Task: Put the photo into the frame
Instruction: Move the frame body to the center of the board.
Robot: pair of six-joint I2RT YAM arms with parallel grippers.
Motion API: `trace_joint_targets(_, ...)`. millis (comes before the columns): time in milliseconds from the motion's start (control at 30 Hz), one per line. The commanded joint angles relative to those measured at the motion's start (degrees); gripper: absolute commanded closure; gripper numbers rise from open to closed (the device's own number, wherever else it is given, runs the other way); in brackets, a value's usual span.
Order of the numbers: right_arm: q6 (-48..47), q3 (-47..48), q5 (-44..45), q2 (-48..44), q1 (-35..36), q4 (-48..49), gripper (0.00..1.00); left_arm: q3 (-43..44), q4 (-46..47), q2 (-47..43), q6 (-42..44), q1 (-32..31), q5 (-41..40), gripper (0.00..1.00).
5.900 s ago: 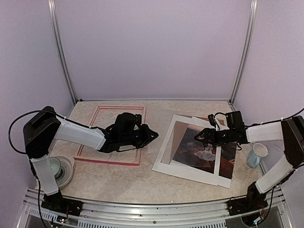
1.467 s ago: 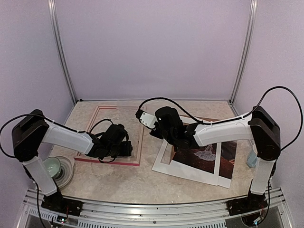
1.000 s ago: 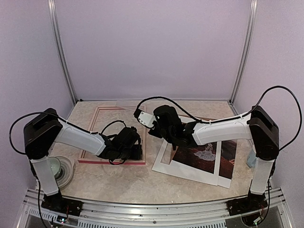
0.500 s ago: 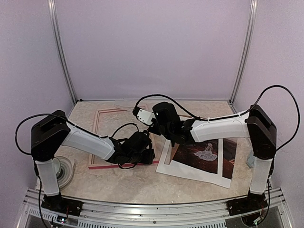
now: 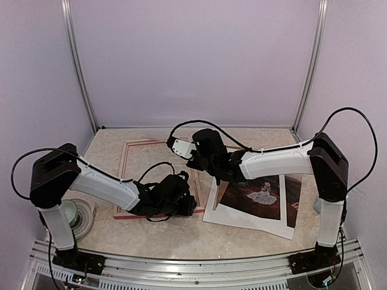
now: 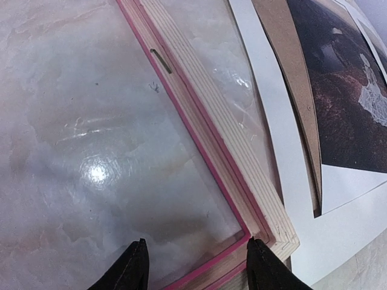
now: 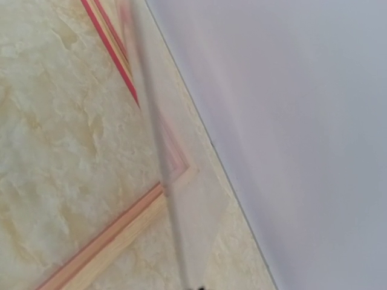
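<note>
The pink-red frame (image 5: 123, 181) lies flat at centre left; its pale stepped back shows in the left wrist view (image 6: 211, 145). My left gripper (image 5: 181, 202) is low over the frame's near right corner, open (image 6: 199, 266), with one fingertip (image 6: 266, 269) on the corner moulding and the other inside the opening. The dark photo (image 5: 260, 193) with a white figure (image 6: 344, 115) lies to the right on a white mat (image 5: 242, 217). My right gripper (image 5: 202, 158) is shut on a clear pane (image 7: 181, 241), held tilted over the frame's far right part (image 7: 109, 235).
A brown backing board (image 6: 284, 54) lies between mat and photo. A pale bowl on a saucer (image 5: 81, 214) sits near the left arm's base. A cup (image 5: 317, 204) is mostly hidden behind the right arm. Purple walls close in the back and sides.
The frame has slid right towards the mat along with my left gripper. My right gripper has edged left and back, keeping the clear pane.
</note>
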Motion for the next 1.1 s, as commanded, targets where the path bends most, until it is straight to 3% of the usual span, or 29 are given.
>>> trace_joint_targets(0,-1.50,2.26,-1.08,0.77,-0.40,0.76,1.00,-3.06,-2.00,-4.61,-0.48,-0.79,0.61,0.44)
trace_joint_targets(200,-3.58,4.04,-1.39,2.31,-0.39,1.09,1.00,-4.22,-6.05,-12.02,-0.50,-0.95,-3.69,0.23)
trace_joint_targets(333,-4.52,5.99,-2.37,4.26,-0.47,1.40,1.00,-6.42,-10.12,-20.26,-0.93,-0.92,-8.43,0.16)
trace_joint_targets(567,-5.46,10.12,-3.83,8.29,-0.40,1.68,1.00,-14.73,-22.12,-41.86,-9.59,0.13,-21.99,0.11)
trace_joint_targets(767,-6.05,12.52,-4.47,11.05,-0.10,1.90,1.00,-18.95,-32.05,-61.56,-15.08,5.30,-27.36,0.04)
trace_joint_targets(867,-7.62,13.63,-3.73,12.44,0.64,2.57,1.00,-19.41,-34.29,-67.41,-14.26,9.64,-26.37,0.01)
trace_joint_targets(1067,-11.49,15.86,-1.98,15.34,2.61,4.83,1.00,-19.29,-35.20,-69.85,-11.99,15.28,-24.95,0.01)
